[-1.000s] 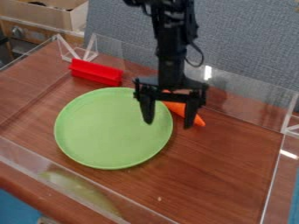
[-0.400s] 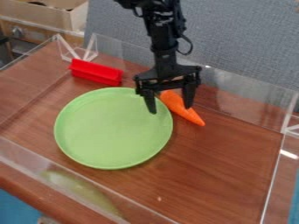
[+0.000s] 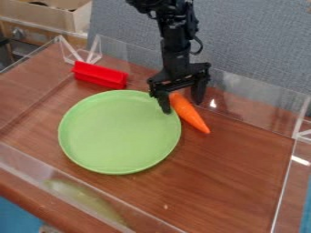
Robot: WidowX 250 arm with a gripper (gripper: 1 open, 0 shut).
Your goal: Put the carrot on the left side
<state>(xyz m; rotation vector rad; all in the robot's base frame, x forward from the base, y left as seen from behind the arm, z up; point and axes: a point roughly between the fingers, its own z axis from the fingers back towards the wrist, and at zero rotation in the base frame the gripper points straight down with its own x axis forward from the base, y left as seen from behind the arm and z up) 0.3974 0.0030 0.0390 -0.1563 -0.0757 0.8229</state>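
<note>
The small orange carrot lies on the brown table just right of the green plate, its point aimed toward the lower right. My black gripper hangs straight down over the carrot's thick upper end, open, with one finger on each side of it. The fingertips reach down close to the table. Nothing is held between the fingers. The carrot's thick end is partly hidden behind the fingers.
A red rectangular block lies at the back left, beyond the plate. Clear acrylic walls ring the table on all sides. Bare wood shows to the right of the carrot and in front of the plate.
The gripper has moved away from the camera and a little lower, from the plate's right edge to the carrot's thick end, and has rolled about its vertical axis. It stays open. The carrot has turned slightly.
</note>
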